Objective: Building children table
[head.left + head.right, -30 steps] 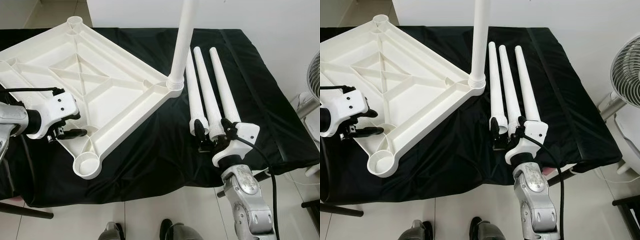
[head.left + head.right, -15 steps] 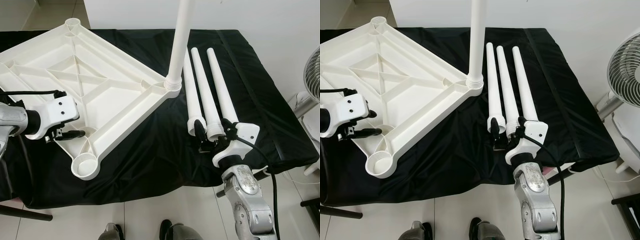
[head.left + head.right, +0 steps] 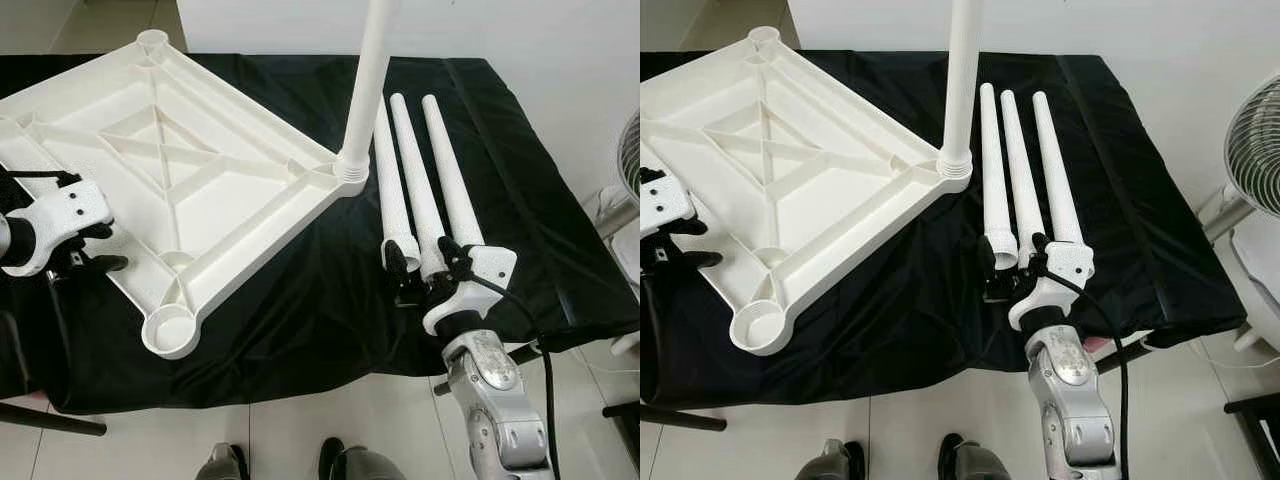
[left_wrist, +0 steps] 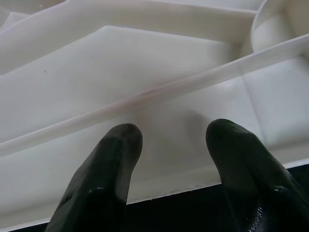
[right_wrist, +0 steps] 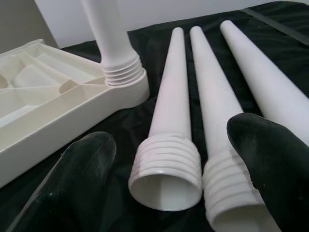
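**Picking up the next leg cleanly**

My right claw (image 3: 418, 277) sits low in the frame, right of centre, its two fingers spread wide and not gripping anything. In the right wrist view the threaded ends of two legs (image 5: 170, 145) lie between the fingers (image 5: 72, 179), so closing now would pinch two at once. I would shift toward the leftmost of the three loose legs so that only its collar is framed, then close just above the threads, where the leg is thickest and least likely to roll on the black cloth (image 3: 300, 300) over the counter.

The top (image 3: 190, 170) lies upside down across the upper left, one leg (image 3: 365, 80) already standing in its right-hand corner socket. The empty socket (image 3: 170, 328) nearest me, lower left, looks the easiest next target.

My left claw (image 3: 85, 250) is at the left edge, fingers parted, poised over the top's near rim; in the left wrist view nothing is held between them. I would clamp that rim first, so the top cannot spin when I screw the leg in, and bring the leg in upright to avoid cross-threading.
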You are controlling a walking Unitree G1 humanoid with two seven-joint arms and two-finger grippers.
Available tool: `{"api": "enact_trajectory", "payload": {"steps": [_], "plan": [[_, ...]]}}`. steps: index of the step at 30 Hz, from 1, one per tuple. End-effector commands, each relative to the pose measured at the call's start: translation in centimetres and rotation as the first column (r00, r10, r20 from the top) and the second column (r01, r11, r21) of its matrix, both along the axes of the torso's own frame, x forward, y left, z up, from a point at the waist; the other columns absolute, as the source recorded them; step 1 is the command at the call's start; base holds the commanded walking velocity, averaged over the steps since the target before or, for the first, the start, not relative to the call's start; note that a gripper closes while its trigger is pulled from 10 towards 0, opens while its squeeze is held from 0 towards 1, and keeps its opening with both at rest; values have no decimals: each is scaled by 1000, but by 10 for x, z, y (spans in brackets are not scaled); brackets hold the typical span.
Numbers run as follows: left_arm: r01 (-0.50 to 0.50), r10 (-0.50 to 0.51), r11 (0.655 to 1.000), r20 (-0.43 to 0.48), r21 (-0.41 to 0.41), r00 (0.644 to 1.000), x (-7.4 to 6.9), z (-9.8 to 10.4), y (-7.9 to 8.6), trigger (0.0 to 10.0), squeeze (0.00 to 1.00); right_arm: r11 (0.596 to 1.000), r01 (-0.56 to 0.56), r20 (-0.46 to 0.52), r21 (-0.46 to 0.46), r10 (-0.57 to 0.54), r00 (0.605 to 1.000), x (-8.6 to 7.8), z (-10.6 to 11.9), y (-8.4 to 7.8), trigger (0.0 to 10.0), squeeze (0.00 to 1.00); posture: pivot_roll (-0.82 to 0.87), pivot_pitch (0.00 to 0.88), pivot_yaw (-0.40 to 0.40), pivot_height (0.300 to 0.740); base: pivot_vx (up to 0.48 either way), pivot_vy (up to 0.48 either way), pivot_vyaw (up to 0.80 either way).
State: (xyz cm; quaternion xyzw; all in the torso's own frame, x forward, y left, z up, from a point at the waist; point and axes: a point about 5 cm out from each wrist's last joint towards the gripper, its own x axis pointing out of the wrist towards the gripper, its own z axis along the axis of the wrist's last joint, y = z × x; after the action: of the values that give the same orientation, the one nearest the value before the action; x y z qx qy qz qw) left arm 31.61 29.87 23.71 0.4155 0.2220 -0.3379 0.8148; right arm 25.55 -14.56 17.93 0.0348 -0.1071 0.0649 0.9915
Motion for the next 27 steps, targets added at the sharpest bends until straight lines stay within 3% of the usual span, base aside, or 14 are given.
{"api": "enact_trajectory", "payload": {"steps": [1, 4, 5, 12, 21, 27], "plan": [[-22, 22, 1000, 27, 14, 999, 1, -1, 4, 10000, 0, 1000, 5, -8, -1, -5, 1000, -2, -1, -3, 10000, 0, 39, 217, -47, 740, 0, 0, 0], [-7, 7, 1000, 78, -5, 997, 6, 5, -1, 10000, 0, 1000, 6, -5, -2, -6, 1000, -2, 0, -3, 10000, 0, 39, 217, -47, 740, 0, 0, 0], [25, -22, 999, 119, -23, 993, 10, 10, -10, 10000, 0, 1000, 7, -4, -2, -7, 1000, -2, 0, -3, 10000, 0, 39, 217, -47, 740, 0, 0, 0], [101, -103, 995, 119, 25, 988, 14, -1, -27, 10000, 0, 1000, 8, -4, -1, -8, 1000, -2, 1, -3, 10000, 0, 34, 218, -47, 740, 0, 0, 0], [136, -140, 989, 74, 61, 987, 15, -12, -29, 10000, 0, 1000, 14, -7, -3, -14, 1000, -3, 0, -4, 10000, 0, 27, 224, -45, 740, 0, 0, 0], [96, -98, 995, 109, 22, 989, 18, 5, -20, 10000, 0, 1000, 17, -8, -3, -17, 1000, -4, 0, -5, 10000, 0, 32, 226, -44, 740, 0, 0, 0]]}}
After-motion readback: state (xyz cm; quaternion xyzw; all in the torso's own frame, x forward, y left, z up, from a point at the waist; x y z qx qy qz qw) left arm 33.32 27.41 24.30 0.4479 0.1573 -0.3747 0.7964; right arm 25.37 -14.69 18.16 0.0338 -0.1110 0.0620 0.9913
